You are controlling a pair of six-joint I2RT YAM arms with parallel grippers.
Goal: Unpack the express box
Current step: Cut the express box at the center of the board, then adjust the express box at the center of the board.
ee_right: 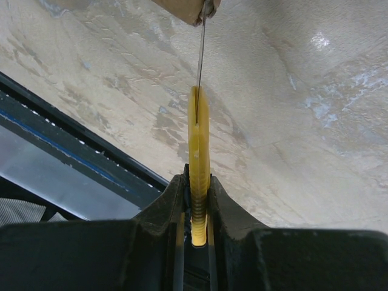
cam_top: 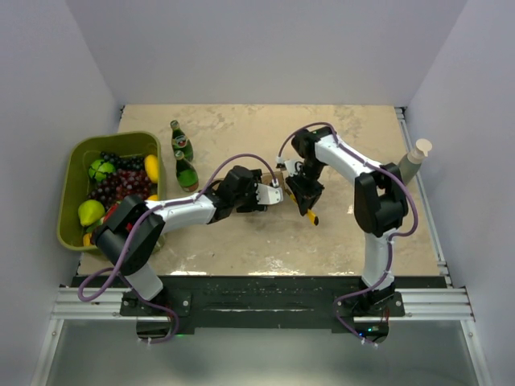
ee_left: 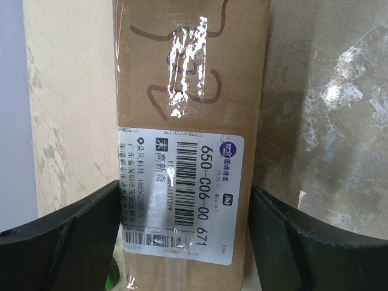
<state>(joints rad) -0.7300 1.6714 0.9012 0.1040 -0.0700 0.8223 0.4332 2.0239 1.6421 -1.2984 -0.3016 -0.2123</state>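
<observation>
Black fingers of the left gripper fill the bottom corners of the left wrist view, one on each long side of the express box, their inner edges meeting the cardboard, so the jaws are clamped on the box. Its brown face carries a white shipping label with barcodes and printed characters. Farther along are a strip of shiny clear tape and some dark pen strokes.

From the right wrist, the right gripper is pressed together on a slim yellow utility knife, which stands on edge between the fingers. A thin blade runs out of the handle and its tip meets a brown corner of the box at the top of that view.

Seen from above, the box sits near the middle of the table, mostly hidden between the two grippers, with the left arm reaching in from the left and the right arm bent over it from the far right. The knife's yellow handle end pokes out on the near side of the right gripper.

At the left edge sits a green bin of fruit, including dark grapes. Just right of it two green bottles stand close together. A pale cup-shaped object leans at the table's right edge.
</observation>
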